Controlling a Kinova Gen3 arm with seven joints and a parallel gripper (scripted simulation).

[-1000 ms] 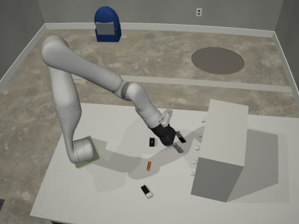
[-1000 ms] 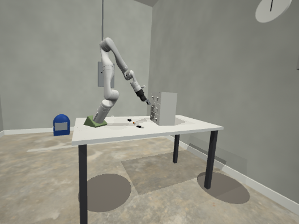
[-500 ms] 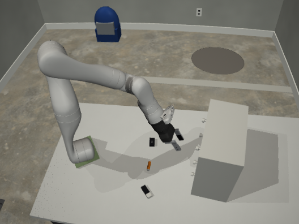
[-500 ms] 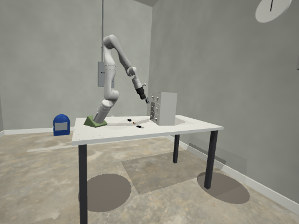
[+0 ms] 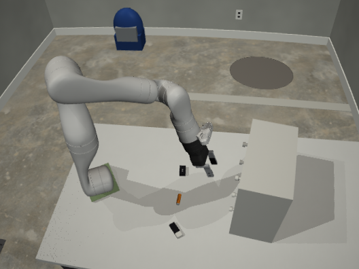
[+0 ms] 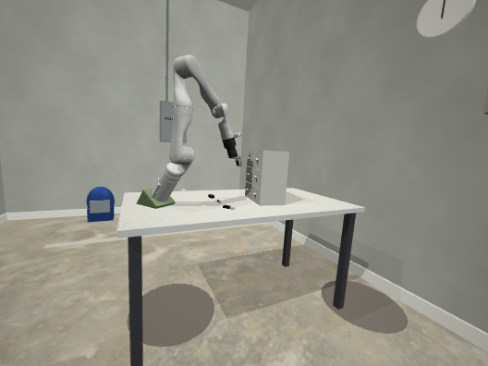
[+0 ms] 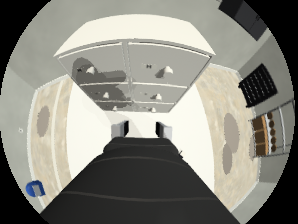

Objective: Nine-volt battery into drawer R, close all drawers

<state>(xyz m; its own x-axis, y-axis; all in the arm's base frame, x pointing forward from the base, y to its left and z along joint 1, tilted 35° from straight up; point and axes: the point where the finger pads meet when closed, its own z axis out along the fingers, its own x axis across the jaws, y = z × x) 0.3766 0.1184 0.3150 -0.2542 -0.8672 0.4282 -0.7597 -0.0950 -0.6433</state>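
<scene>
Black, boxy pieces lie on the white surface (image 5: 85,217): one with pale marks (image 5: 183,170) just beside the fingers' shadow, another with a white end (image 5: 177,229) nearer the front edge. Cannot tell which of them is the nine-volt battery; both lie out on the surface, apart from the chest. An orange cylinder (image 5: 178,199) lies between them. The gripper (image 5: 211,165) hangs above the surface near the first black piece, fingers spread fully and holding nothing, pointed toward the chest (image 5: 268,159). In the exterior view the gripper (image 6: 238,162) sits level with the chest's upper front, close but not touching. The wrist view shows the chest front (image 7: 133,70) ahead between the fingers, with drawers that look pushed in; the R marking is too small to read. Small knobs (image 5: 238,176) run down the front. The arm stands on a green wedge (image 5: 108,166).
</scene>
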